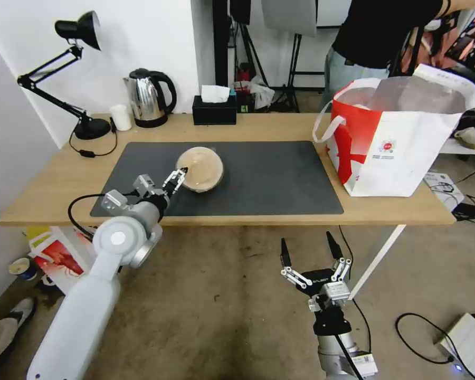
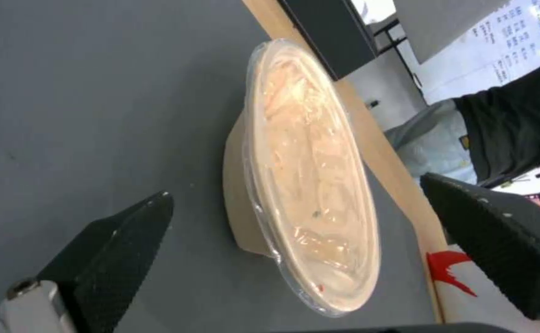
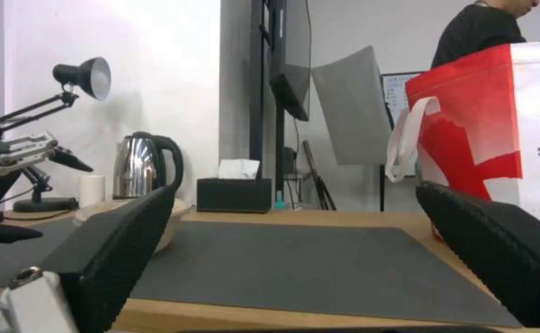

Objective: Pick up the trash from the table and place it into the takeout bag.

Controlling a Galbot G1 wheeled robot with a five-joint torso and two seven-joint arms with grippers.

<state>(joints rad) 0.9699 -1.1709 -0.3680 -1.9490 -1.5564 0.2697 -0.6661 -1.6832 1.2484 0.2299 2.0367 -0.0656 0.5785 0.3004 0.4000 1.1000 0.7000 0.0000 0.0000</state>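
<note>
head view hid the takeout bag point(image 1: 406, 153)'s contents at upper right, perhaps something pale inside. the round clear-lidded container point(image 1: 199, 169) sat on the dark grey mat point(image 1: 269, 179), centre-left of the table point(image 1: 53, 184). the left gripper point(image 1: 175, 179) reached its near rim, fingers spread wide, the beige bowl just ahead between them, untouched. the right gripper point(image 1: 310, 252) hung lower centre below the table edge, ribbed black fingers wide apart.

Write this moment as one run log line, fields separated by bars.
left gripper: open, at round clear-lidded beige container on dark grey mat | right gripper: open, below table edge | white-red takeout bag: upright
</note>
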